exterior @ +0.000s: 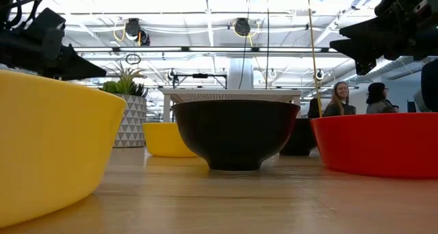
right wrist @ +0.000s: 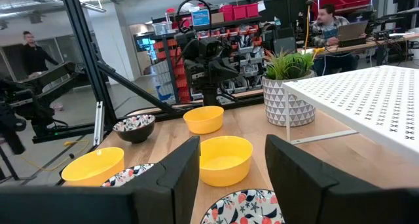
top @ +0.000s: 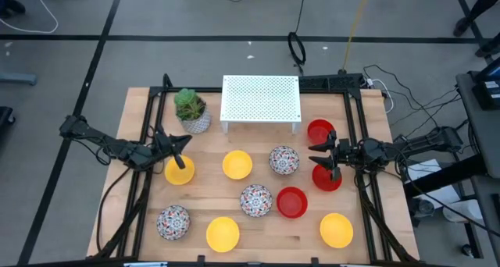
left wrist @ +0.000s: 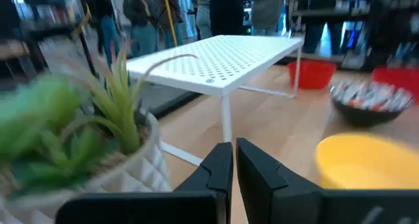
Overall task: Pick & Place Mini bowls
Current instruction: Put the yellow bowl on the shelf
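Several mini bowls rest on their bases on the wooden table (top: 141, 111): yellow ones (top: 179, 171) (top: 237, 165) (top: 222, 233) (top: 337, 229), mosaic ones (top: 283, 160) (top: 255, 200) (top: 173, 222) and red ones (top: 319, 131) (top: 326, 177) (top: 291, 202). My left gripper (top: 180, 144) is shut and empty (left wrist: 230, 165), above the table between the plant and the leftmost yellow bowl. My right gripper (top: 323, 156) is open and empty (right wrist: 232, 165), above the gap between the two right-hand red bowls, pointing toward the table's left.
A green plant in a white patterned pot (top: 191, 111) stands at the far left, close to my left gripper. A white perforated rack (top: 261, 100) stands on thin legs at the far middle. Black frame rails (top: 353, 103) run along the table's sides. People show in the room behind (exterior: 339, 97).
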